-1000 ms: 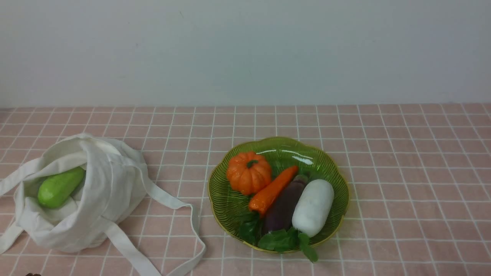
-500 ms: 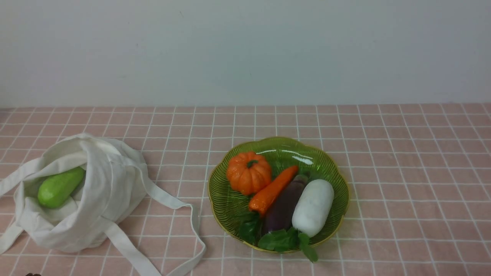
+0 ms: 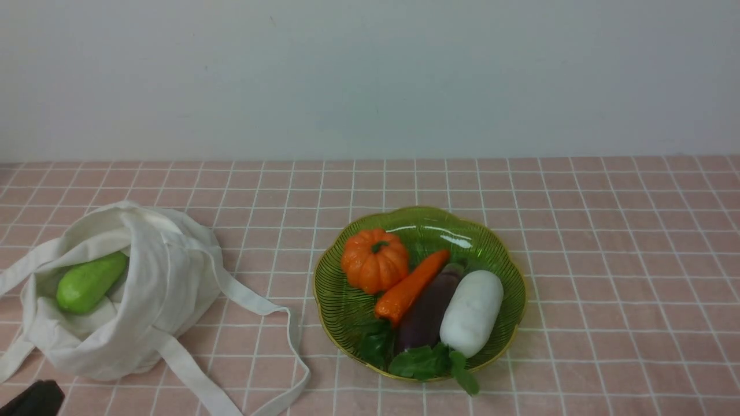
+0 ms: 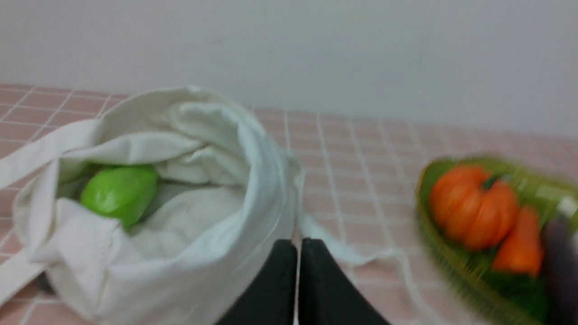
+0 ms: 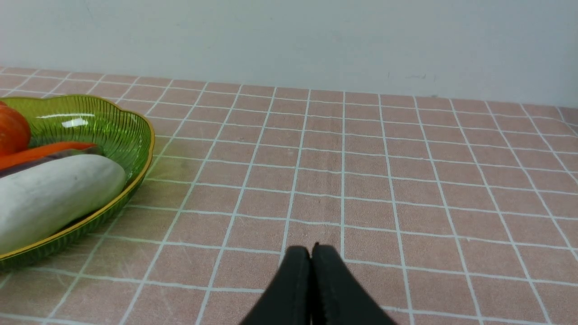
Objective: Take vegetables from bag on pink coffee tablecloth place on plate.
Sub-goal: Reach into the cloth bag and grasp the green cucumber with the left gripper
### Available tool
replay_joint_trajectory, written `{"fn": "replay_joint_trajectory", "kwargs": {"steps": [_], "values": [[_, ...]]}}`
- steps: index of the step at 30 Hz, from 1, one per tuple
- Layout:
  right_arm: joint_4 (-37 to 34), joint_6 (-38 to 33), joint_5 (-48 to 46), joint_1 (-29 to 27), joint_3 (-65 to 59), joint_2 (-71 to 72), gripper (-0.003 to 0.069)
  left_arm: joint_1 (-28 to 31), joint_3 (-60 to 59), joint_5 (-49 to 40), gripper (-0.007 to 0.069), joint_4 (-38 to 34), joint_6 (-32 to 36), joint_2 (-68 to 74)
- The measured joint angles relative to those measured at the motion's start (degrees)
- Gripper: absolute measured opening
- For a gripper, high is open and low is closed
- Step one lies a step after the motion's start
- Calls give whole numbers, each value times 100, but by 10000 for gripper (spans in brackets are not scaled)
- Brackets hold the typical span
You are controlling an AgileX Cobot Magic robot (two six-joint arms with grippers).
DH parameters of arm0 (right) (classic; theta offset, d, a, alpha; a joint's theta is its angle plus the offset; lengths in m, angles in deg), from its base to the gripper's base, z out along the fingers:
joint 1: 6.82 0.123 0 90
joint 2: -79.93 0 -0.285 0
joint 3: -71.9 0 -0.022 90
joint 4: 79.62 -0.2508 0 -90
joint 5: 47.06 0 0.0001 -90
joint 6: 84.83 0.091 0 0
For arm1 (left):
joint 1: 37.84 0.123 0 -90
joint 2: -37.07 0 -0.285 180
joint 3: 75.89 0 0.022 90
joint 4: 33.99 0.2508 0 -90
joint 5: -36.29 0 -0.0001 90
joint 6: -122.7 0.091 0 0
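Observation:
The light-green vegetable (image 3: 89,282) lies inside the open mouth of the off-white cloth bag (image 3: 156,277) at the left of the pink coffee tablecloth (image 3: 607,277). The green ribbed plate (image 3: 425,225) stands to the right of the bag. A dark part of my left arm (image 3: 34,400) shows at the front left corner, just in front of the bag. In the left wrist view my left gripper (image 4: 298,246) is shut and empty, close before the bag (image 4: 212,149), with the vegetable (image 4: 119,192) deeper inside. My right gripper (image 5: 311,250) is shut and empty over bare cloth, right of the plate (image 5: 113,131).
The plate holds an orange pumpkin (image 3: 374,260), a carrot (image 3: 410,286), a dark purple eggplant (image 3: 428,315), a white radish (image 3: 473,312) and green leaves (image 3: 425,363). The bag's long straps (image 3: 254,312) trail on the cloth between bag and plate. A pale wall stands behind.
A dark part of my left arm has risen into the front view's lower left corner, toward the bag. The bag, vegetable and plate have not moved.

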Motion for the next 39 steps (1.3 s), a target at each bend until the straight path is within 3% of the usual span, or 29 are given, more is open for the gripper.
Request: {"fn": "replay_joint_trajectory", "kwargs": {"steps": [5,8,11,16,20,22,29,34,36,39], "values": [[0,0,0,0,0,0,-15,0,24,1950,-5,-882,-272,0],[0,0,0,0,0,0,-15,0,445,2261,-5,-958,-189,0],[0,0,0,0,0,0,-15,0,1130,1759,-5,-900,219,99],[0,0,0,0,0,0,-15,0,3081,-1158,-5,-783,1242,1841],[0,0,0,0,0,0,-15,0,4246,-3591,-5,-370,1325,3798],[0,0,0,0,0,0,-15,0,4599,-4212,-5,7,1260,4591],[0,0,0,0,0,0,-15,365,5338,-4872,0,1058,783,5828],[0,0,0,0,0,0,-15,1135,5665,-5078,9,1090,844,6347],[0,0,0,0,0,0,-15,1656,5809,-5085,9,870,1200,6836],[0,-20,0,0,0,0,-15,1917,5860,-4976,9,754,1514,7247]]}}
